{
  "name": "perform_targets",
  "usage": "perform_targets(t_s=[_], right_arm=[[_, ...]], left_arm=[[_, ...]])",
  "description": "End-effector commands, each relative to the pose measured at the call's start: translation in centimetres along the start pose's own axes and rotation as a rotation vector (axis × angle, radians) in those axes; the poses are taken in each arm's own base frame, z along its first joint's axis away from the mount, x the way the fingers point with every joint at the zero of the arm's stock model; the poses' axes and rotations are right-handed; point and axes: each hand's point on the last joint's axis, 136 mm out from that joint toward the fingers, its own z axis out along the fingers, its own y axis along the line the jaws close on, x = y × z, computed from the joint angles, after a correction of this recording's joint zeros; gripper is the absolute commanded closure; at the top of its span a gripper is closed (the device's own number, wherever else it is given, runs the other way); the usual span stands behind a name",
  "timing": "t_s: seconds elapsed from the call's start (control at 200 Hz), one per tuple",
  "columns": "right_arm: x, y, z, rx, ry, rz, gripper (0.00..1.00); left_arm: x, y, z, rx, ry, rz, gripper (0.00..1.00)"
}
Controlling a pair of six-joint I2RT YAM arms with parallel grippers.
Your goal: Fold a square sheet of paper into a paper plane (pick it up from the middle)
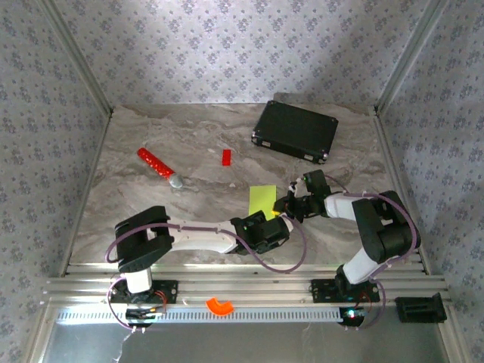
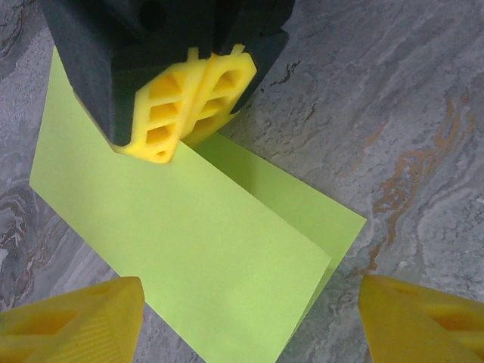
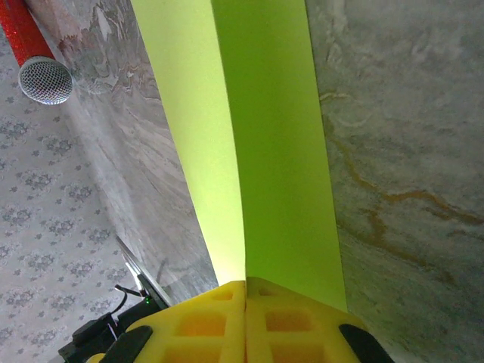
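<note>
The square sheet of paper (image 1: 262,200), lime yellow-green, lies on the marble table folded in half into a narrow rectangle. One layer lifts slightly off the other. My right gripper (image 3: 246,289) is shut on the upper layer's long open edge, pinching only that layer. In the left wrist view those shut yellow fingers (image 2: 189,113) press on the sheet's far part (image 2: 189,234). My left gripper (image 2: 249,321) is open, one finger (image 2: 76,321) on either side of the sheet's near corner, not touching it. From above, left gripper (image 1: 271,224) and right gripper (image 1: 292,204) meet at the sheet's near right corner.
A black case (image 1: 295,131) sits at the back right. A red stick with a silver mesh head (image 1: 157,166) lies at the left, and a small red block (image 1: 226,156) behind the paper. An orange ring piece (image 1: 220,305) rests on the near rail.
</note>
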Motion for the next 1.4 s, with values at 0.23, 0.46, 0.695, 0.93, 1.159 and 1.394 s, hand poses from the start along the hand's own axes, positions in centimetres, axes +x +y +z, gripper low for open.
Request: perform_targets(t_s=[0.23,0.46,0.695,0.93,1.159,1.394], right_arm=[[-0.4,0.6,-0.3,-0.003,-0.003,-0.016,0.93],[-0.4,0.5,-0.3,-0.004,0.000,-0.015,0.93],[-0.4,0.5,-0.2,-0.003,0.002,-0.015,0.93],[-0.4,0.6,-0.4,0.003,-0.001,-0.020,0.93],[-0.3,0.4,-0.5,0.008,-0.001,-0.017,0.93],[-0.4,0.4,-0.4,0.010,-0.003,-0.016,0.92]], left_arm=[[-0.1,-0.6,0.5,-0.014,0.030,0.057,0.24],[0.2,-0.5,0.8,-0.034,0.047,0.072,0.24],[0.3,-0.4,0.9,-0.042,0.052,0.087,0.24],[0.3,-0.4,1.0,-0.050,0.055,0.102,0.24],[0.2,-0.3,0.8,-0.051,0.047,0.099,0.24],[-0.8,-0.3,0.8,-0.050,0.022,0.088,0.27]])
